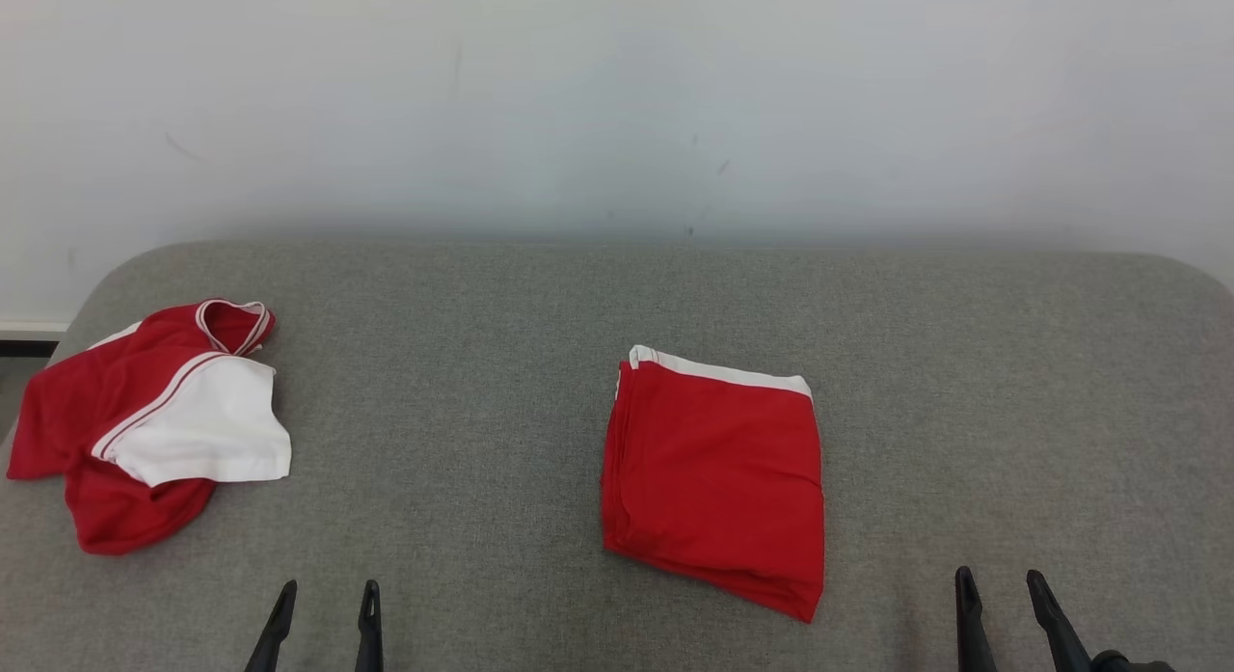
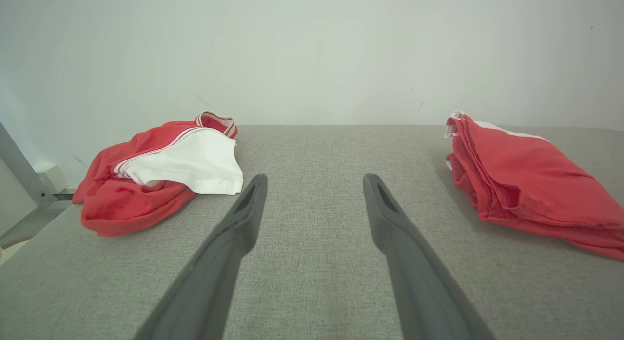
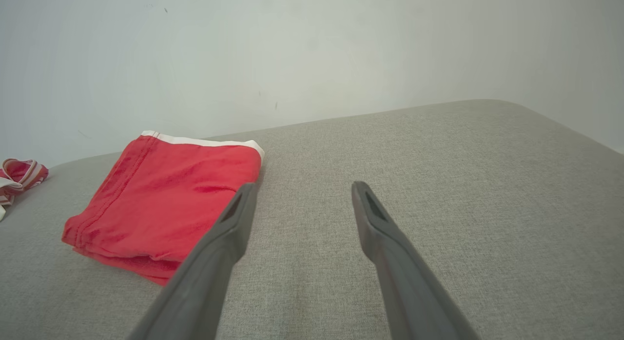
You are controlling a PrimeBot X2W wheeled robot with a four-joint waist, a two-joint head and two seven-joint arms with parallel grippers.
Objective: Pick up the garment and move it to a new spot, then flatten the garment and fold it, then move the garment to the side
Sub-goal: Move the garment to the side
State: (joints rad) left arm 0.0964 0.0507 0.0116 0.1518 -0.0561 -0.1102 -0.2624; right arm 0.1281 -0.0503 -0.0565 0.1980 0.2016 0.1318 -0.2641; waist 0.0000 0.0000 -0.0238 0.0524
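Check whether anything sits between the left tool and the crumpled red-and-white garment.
Nothing visible does. The left tool, open, hovers at the near side; only bare grey padded surface lies between it and the crumpled garment further left. The folded red garment lies off to its right, clear of that path.

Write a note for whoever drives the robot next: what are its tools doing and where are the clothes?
Left tool: open, empty, above the grey surface.
Right tool: open, empty too.
Folded red garment: middle of the surface, between the tools, touched by neither.
Crumpled red-and-white garment: far left, not flattened.
Done: one garment looks folded.
Left: probably move it aside, then handle the crumpled one.
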